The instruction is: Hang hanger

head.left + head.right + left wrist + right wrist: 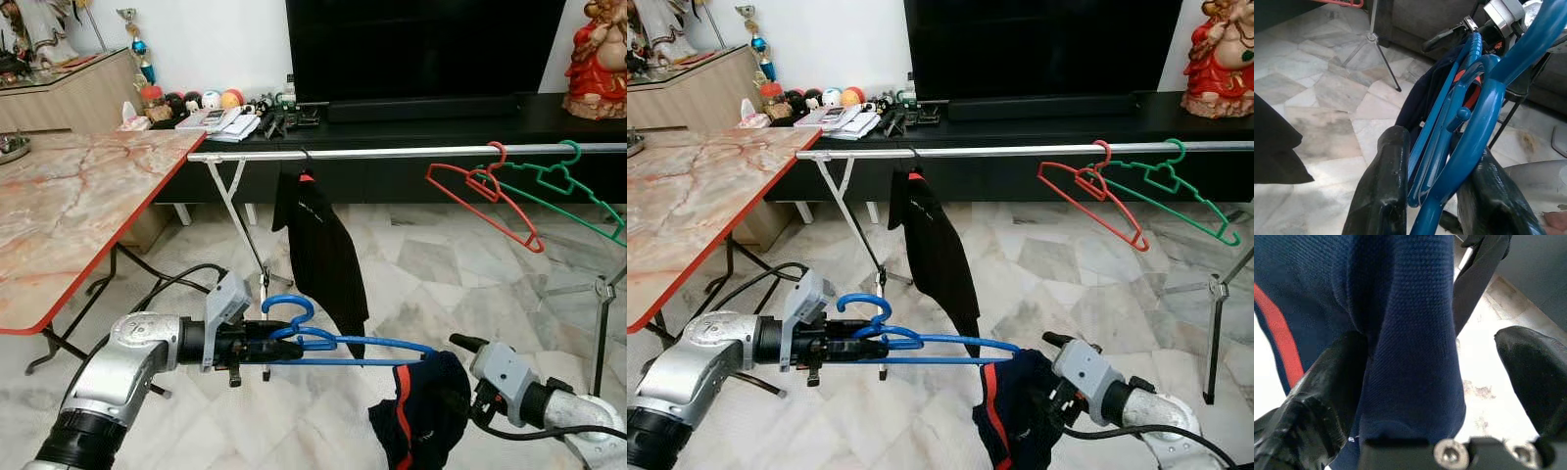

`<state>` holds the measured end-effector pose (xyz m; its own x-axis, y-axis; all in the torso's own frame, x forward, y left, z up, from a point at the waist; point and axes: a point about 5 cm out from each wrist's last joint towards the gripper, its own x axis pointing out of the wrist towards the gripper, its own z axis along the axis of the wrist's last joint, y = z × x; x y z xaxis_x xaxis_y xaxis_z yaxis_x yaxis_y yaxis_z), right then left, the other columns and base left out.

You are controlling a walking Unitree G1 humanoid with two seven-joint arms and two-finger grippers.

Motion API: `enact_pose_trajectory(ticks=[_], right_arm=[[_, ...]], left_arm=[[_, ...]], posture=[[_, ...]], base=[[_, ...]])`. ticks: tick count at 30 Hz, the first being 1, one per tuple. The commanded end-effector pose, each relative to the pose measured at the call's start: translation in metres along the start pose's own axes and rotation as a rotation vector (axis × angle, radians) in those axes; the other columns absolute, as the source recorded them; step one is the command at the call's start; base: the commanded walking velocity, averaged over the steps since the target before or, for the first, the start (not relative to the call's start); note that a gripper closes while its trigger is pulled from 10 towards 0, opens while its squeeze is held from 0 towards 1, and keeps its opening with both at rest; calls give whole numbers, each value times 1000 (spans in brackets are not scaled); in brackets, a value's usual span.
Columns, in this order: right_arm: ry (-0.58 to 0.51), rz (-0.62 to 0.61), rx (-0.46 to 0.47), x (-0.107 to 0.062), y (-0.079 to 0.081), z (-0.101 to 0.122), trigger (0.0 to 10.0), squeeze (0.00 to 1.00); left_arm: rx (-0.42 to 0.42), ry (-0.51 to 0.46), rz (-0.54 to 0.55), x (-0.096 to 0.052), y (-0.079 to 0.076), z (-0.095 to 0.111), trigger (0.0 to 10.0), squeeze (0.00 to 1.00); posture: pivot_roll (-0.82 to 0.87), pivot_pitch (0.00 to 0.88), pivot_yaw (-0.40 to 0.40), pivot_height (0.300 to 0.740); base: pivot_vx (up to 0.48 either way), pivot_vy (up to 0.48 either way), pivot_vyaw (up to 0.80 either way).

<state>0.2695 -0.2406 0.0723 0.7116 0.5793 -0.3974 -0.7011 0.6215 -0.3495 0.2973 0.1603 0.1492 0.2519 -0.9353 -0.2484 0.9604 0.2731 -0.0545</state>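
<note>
- Two arms reach out low over the marble floor (431, 264), below and in front of a silver rail (392, 152) that runs from the table's far corner off to the right.
- At far left stands a marble-topped table (69, 215) with a red edge; black cables trail under it.
- Left gripper (284, 343) sits near the middle, fingers (1383, 191) clamped together on the neck of a blue hanger (338, 343), just under its hook.
- That hanger lies roughly level, hook up, its bar stretching rightward to the right arm, well below the rail.
- On the rail's left part, a black garment (318, 255) hangs from its own hanger, drooping down behind the blue one.
- A navy garment (421, 411) with a red stripe is draped over the far end of the blue hanger and sags toward the floor.
- Right gripper (1435, 382) is at that garment, fingers (1327, 382) spread apart, with a fold of navy cloth (1410, 333) lying between them against one finger; the other finger stands clear of it.
- Further right on the rail hang a red hanger (480, 196) and a green hanger (573, 191), both bare, just beside each other and tilted.
- Behind the rail runs a dark TV bench (441, 122) with small clutter at its left end and a red figurine (596, 59) at its right.
</note>
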Motion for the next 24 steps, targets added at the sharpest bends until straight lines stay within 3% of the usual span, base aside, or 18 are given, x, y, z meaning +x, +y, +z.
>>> enact_pose_trajectory(ticks=[1,2,3,4,5,6,24], right_arm=[[-21,-5,17,2,-1,1,10000,0],[-34,4,30,2,0,1,8706,0],[-36,8,32,2,0,1,8706,0],[-39,12,32,3,1,2,2157,0],[-39,14,32,3,1,2,2157,0],[-42,15,32,3,1,2,0,0],[-47,14,32,-1,-2,2,0,0]], left_arm=[[41,-44,-22,-3,-1,15,0,0],[41,-46,-25,-2,-2,16,0,0],[40,-46,-26,-2,-2,16,0,0],[40,-46,-26,-1,-2,16,0,0],[39,-46,-27,-1,-3,16,0,0],[39,-46,-26,-1,-3,16,0,0],[37,-24,26,1,5,10,0,0]], posture=[[-29,0,79,740],[-27,0,79,740],[-27,0,79,740],[-28,0,80,740],[-29,0,79,740],[-29,0,79,740],[-46,0,83,740]], base=[[0,0,0],[0,0,0],[0,0,0],[0,0,0],[0,0,0],[0,0,0],[0,0,0]])
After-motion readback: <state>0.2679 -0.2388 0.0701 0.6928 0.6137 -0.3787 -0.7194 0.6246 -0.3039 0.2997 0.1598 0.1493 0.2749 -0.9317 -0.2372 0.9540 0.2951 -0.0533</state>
